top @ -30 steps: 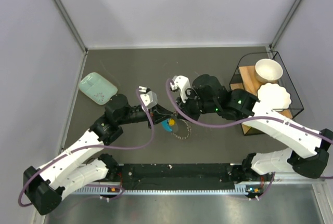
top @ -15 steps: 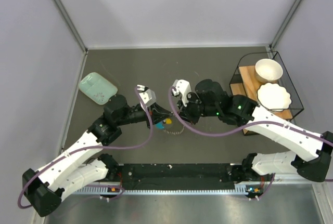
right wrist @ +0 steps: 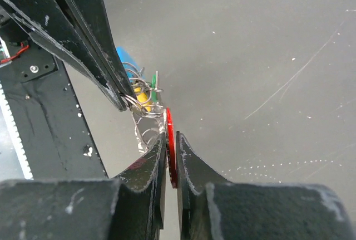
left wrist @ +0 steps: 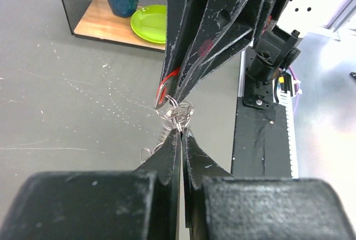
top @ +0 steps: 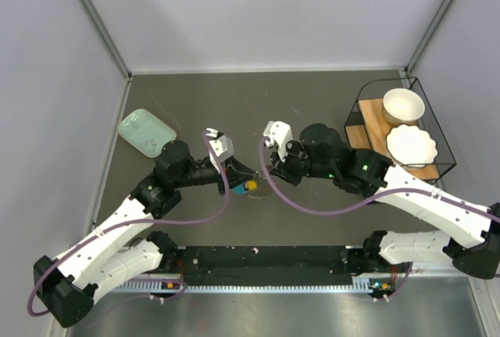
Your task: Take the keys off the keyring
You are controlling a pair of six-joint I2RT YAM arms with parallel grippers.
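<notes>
The keyring, a small tangle of wire loops, hangs in the air between the 2 pincers, well above the table in front of the arm bases. The left gripper is closed on those loops, its tips pinching the wire. The right gripper is clamped on the flat head of the red key, held edge-on between its fingers. The hold looks like an anchor-and-pull arrangement: 1 arm keeps the ring from turning while the other works a single key round the wire until it slips free. Lifting the bundle off the table leaves room for the loose parts to dangle out of the way. A green key, a yellow piece and a blue piece hang behind the left fingertips. Whether the blue piece is a key head or part of the ring fitting cannot be told from here.

Compared with 1 second ago, the right arm has drawn back toward its own side and the bundle sits slightly further left. The 2 wrists now stand more apart. A pale scalloped piece that showed under the right pincer then is now mostly hidden.
</notes>
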